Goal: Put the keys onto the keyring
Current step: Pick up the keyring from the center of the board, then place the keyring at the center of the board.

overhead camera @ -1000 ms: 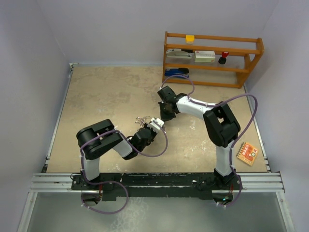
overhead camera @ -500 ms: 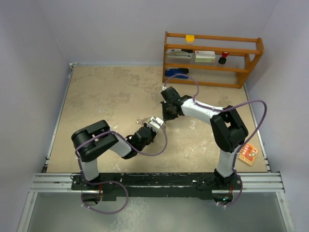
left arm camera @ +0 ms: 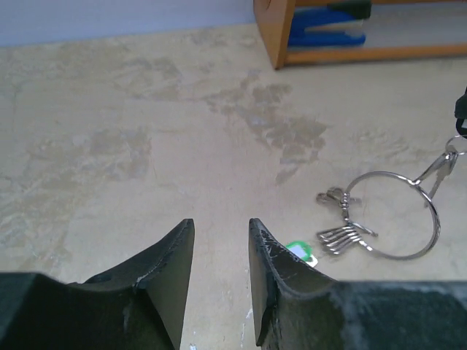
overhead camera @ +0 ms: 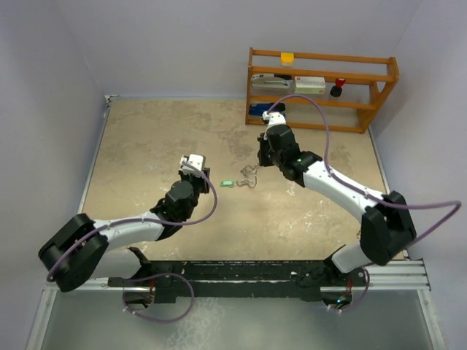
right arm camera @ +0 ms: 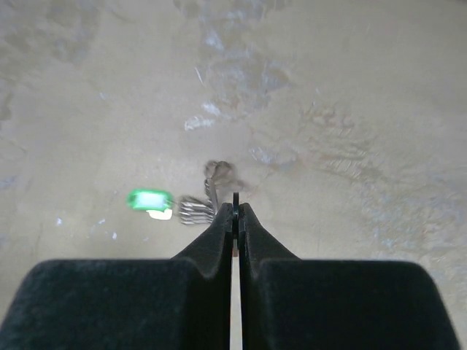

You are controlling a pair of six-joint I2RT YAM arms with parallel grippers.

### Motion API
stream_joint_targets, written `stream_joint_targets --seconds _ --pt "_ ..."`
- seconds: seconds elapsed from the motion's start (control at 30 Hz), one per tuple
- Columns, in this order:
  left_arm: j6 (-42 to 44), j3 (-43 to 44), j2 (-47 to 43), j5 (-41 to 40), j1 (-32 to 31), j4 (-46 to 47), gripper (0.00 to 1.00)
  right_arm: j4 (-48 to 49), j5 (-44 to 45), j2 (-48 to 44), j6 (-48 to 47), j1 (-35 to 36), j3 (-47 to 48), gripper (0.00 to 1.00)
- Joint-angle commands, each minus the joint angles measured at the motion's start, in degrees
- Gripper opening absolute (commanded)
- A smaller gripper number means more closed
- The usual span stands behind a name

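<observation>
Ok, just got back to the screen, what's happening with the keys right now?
The right gripper is shut on one edge of the keyring, which hangs over the table with silver keys bunched on its wire. The green key lies by that bunch; whether it is threaded on is unclear. The left gripper hangs open and empty, short of the ring.

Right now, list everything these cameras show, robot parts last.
keyring: one, silver, over mid-table, edge pinched in the right jaws
keys: several, silver, one green-headed, clustered at the keyring
shelf: one, orange-brown wood, far right corner
shelf items: about five, yellow, grey, white, red, blue, on its tiers
table: one, mottled beige, under everything
left arm: one, black and white, jaws open, empty
right arm: one, black and white, jaws shut on the keyring
</observation>
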Motion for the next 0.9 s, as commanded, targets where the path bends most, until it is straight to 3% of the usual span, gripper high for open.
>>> stream_joint_targets --seconds 0.0,0.33,0.87 --pt "-2.03 0.5 -6.01 -1.34 0.15 -5.03 0.33 13.77 3.57 -9.21 -6.35 -0.07 -4.41 0.0" --pt "-3.3 1.29 -8.19 0.82 0.15 -6.65 0.33 19.13 3.03 -20.45 -15.04 -0.07 -1.61 0.0" --pt "-3.75 0.88 -11.78 0.82 0.15 -9.38 0.33 18.86 -0.65 -23.5 -15.27 -0.07 0.58 0.0"
